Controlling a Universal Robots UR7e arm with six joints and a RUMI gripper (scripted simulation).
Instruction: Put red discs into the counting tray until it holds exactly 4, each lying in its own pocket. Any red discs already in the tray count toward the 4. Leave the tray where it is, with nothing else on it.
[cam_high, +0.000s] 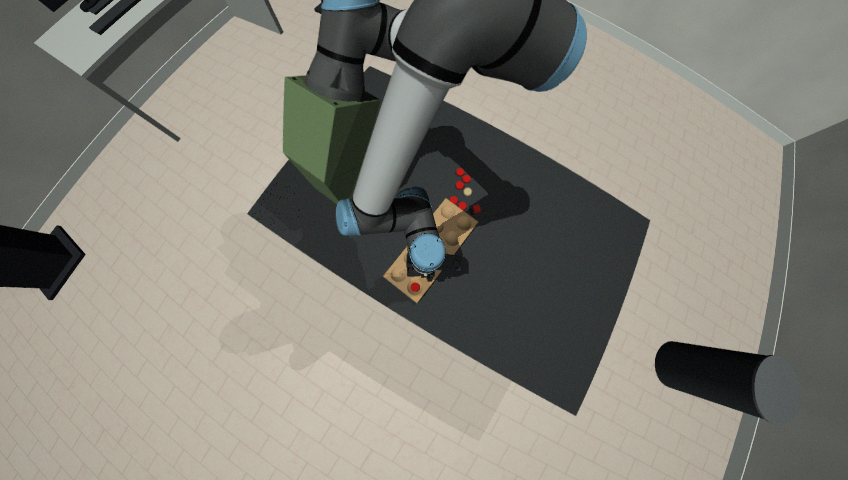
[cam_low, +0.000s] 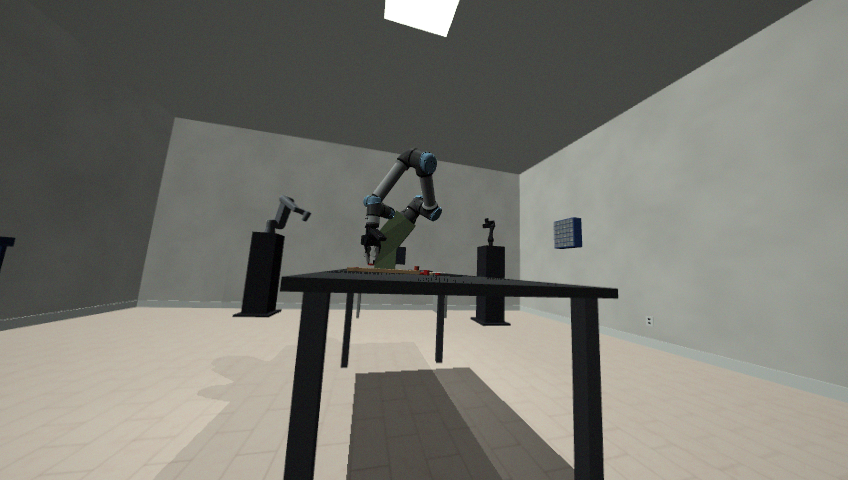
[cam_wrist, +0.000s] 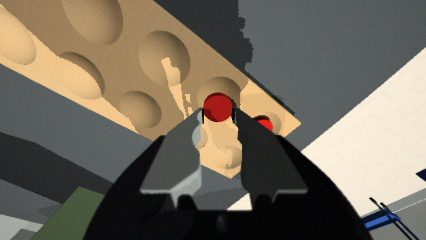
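You are looking at the dark table (cam_high: 535, 285), which is carrying the wooden counting tray (cam_high: 397, 274), lying diagonally under the arm's wrist (cam_high: 425, 252). The gripper (cam_wrist: 218, 116) is hanging over the tray's near end, and its two fingers are pinching a red disc (cam_wrist: 218, 107) between their tips; in the wrist view that disc is showing over a pocket next to the corner pocket. You are seeing one more red disc (cam_high: 414, 287) already lying in the tray's corner pocket; the other visible pockets are showing bare wood. Beyond the tray's far end, loose red discs (cam_high: 463, 176) are lying on the table with a cream disc (cam_high: 467, 191) among them and a small red cube (cam_high: 476, 208) just beside the tray's corner.
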